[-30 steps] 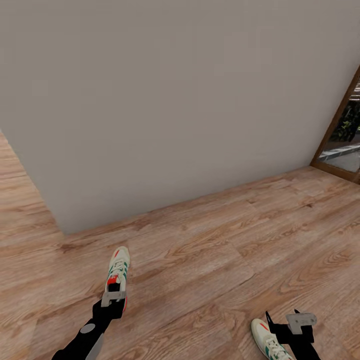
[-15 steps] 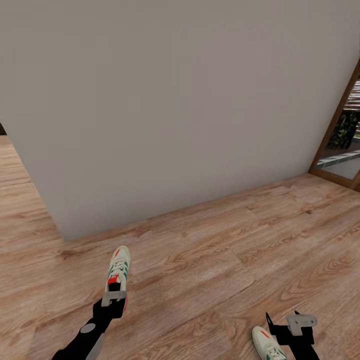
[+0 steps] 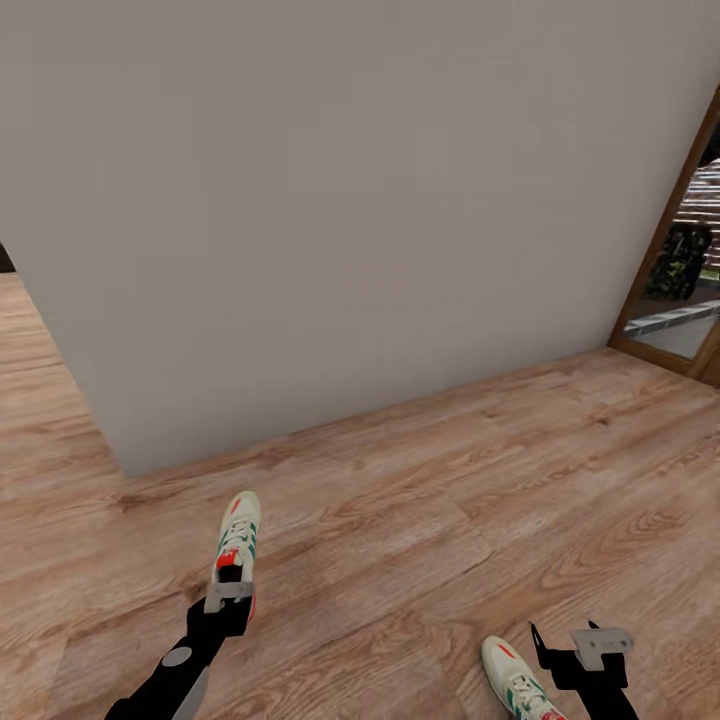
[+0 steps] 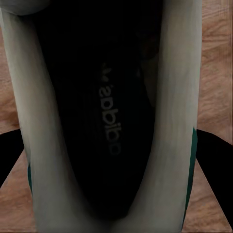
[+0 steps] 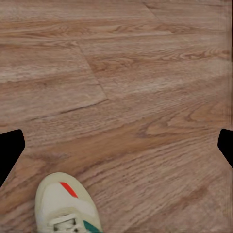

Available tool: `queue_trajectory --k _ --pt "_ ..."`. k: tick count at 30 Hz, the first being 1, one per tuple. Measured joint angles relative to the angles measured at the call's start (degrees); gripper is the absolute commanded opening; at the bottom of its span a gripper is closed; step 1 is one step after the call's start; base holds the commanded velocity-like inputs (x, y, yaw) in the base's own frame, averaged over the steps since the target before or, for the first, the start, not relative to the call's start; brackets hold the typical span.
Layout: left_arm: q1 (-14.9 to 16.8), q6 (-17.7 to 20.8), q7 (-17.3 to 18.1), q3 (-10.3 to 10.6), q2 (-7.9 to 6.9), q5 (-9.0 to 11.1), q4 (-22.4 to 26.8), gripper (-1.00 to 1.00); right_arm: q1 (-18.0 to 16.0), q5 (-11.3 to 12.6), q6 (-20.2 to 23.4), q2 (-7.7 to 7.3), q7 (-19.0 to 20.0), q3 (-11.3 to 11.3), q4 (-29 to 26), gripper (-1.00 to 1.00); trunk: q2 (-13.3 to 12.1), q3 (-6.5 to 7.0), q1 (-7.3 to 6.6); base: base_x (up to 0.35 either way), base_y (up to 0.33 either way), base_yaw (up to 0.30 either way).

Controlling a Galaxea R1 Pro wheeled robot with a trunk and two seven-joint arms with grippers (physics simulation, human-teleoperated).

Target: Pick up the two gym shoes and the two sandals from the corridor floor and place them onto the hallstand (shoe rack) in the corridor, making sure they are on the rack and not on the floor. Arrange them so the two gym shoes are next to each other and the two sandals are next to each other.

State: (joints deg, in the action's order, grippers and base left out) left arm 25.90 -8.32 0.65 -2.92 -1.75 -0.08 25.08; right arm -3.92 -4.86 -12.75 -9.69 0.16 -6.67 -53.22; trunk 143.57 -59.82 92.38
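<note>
Wood floor (image 3: 420, 520) below a grey wall (image 3: 360, 200). Lower left, the left pincer (image 3: 229, 592) is clamped on one shoe (image 3: 238, 535). Lower right, the right pincer (image 3: 570, 650) is spread apart beside the second shoe (image 3: 515, 682) on the floor.

Both arms are matte black, each carrying a pale grey angular bracket near the wrist; the left arm (image 3: 170, 680) also bears a round grey disc and a grey panel along its forearm, while the right arm (image 3: 590, 680) shows thin black prongs
</note>
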Motion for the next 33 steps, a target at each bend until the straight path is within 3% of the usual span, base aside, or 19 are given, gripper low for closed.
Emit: queue_trajectory --k 15,33 --pt "0.00 0.15 0.01 -0.29 -0.11 0.40 0.01 -1.00 0.00 0.08 0.07 0.00 0.00 0.01 -0.55 1.00 0.00 0.04 -0.03 -0.036 -0.025 -0.019" --pt "0.02 -0.11 0.01 -0.29 -0.10 0.41 0.03 -1.00 0.01 0.08 0.16 0.35 0.00 0.00 -0.55 1.00 0.00 0.47 -0.03 0.000 0.000 -0.256"
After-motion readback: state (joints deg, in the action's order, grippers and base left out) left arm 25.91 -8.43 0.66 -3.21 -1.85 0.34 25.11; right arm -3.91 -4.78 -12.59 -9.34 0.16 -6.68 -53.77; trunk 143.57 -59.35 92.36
